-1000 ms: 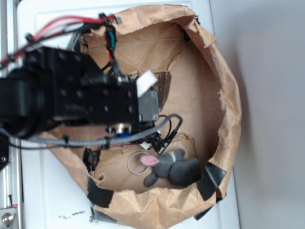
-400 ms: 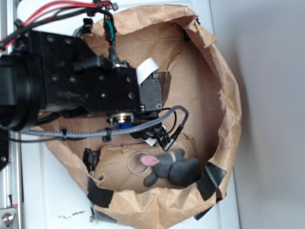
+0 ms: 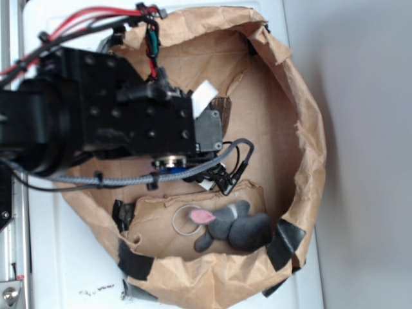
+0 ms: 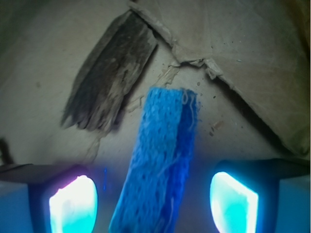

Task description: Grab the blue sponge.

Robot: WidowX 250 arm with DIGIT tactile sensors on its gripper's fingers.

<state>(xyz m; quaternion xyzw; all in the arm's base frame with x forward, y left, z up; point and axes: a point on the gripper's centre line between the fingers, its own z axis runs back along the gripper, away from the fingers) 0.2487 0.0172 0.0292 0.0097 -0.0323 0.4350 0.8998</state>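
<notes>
Blue sponge (image 4: 160, 165) runs up the lower centre of my wrist view, lying on brown paper between my two glowing fingers (image 4: 73, 204). My gripper (image 4: 153, 206) is spread wide, touching neither side. A dark brown strip (image 4: 109, 77) lies upper left; the grey plush mouse (image 3: 232, 225) sits low in the exterior view.

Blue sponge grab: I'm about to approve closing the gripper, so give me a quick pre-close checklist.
1. Blue sponge between the fingers: ok.
2. Jaws open, gaps on both sides: ok.
3. Sponge centred: roughly ok, slightly tilted.
4. Dark brown strip clear of the gripper: ok.
5. Grey plush mouse away from the gripper: ok.
6. Height above the cardboard floor: cannot tell.
</notes>
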